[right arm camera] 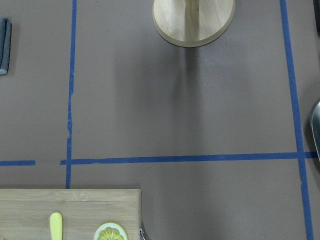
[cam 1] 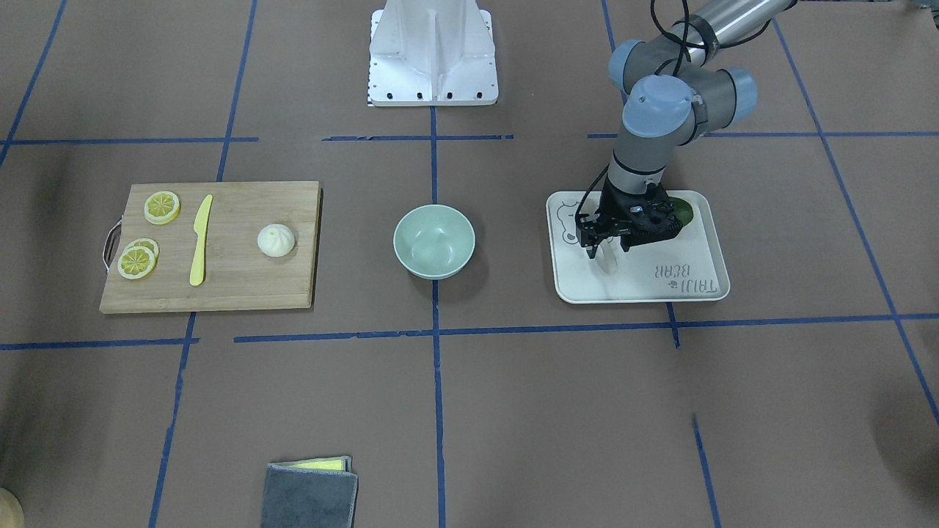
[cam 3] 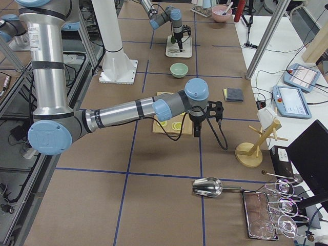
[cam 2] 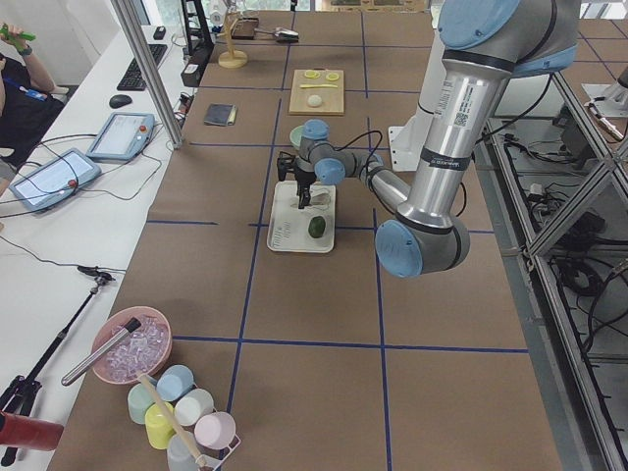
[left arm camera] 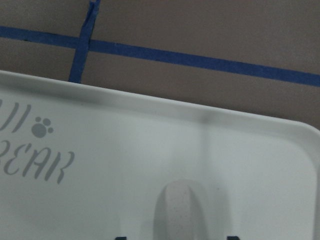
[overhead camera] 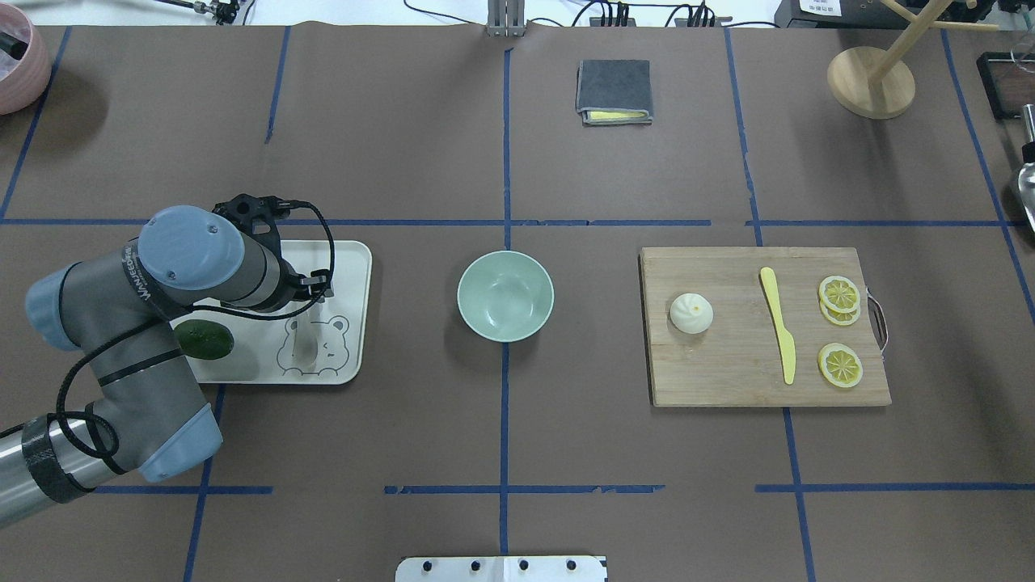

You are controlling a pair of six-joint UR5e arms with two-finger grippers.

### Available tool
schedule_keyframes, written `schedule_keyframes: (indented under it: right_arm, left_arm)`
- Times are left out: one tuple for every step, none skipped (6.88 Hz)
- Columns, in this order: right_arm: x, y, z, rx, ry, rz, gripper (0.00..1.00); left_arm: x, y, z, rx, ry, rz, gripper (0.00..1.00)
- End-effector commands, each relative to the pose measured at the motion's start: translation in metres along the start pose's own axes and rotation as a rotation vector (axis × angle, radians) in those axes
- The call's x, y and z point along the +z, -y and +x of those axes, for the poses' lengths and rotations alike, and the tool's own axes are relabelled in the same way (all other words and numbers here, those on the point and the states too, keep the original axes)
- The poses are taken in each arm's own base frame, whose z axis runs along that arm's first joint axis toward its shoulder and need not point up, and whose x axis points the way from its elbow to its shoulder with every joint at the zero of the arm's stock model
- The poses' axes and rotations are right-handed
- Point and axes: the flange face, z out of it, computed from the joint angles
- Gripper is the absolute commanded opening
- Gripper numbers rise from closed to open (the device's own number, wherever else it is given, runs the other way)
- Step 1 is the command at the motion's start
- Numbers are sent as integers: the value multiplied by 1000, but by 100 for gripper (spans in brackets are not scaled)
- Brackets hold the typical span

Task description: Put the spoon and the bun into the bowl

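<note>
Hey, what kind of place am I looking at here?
Probably a robotics lab: a robot arm works over a table gridded with blue tape, with control tablets on a side desk.

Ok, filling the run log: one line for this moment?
left gripper: jaws open astride spoon on tray | bun on board | bowl empty

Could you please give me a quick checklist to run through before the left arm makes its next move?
1. Left end effector straddles the spoon on the tray: ok.
2. Jaws open, with a gap on either side of the spoon in the left wrist view: ok.
3. Bowl upright and empty: ok.
4. Bun on the cutting board, apart from the knife: ok.
5. Right end effector open or shut: open.
</note>
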Motion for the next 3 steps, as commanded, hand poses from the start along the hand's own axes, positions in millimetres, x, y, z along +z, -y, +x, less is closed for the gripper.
schedule_keyframes:
  right_arm:
    - [6, -1, -12, -2, 3, -10, 100]
    - [12, -2, -19, -5, 3, -19, 100]
    - [15, -5, -34, -15, 7, -24, 100]
  left_arm:
    - [-2, 0, 3, -2, -4, -2, 19]
    - [-2, -2, 4, 1, -5, -4, 7]
    - [-7, -3, 6, -1, -7, -5, 0]
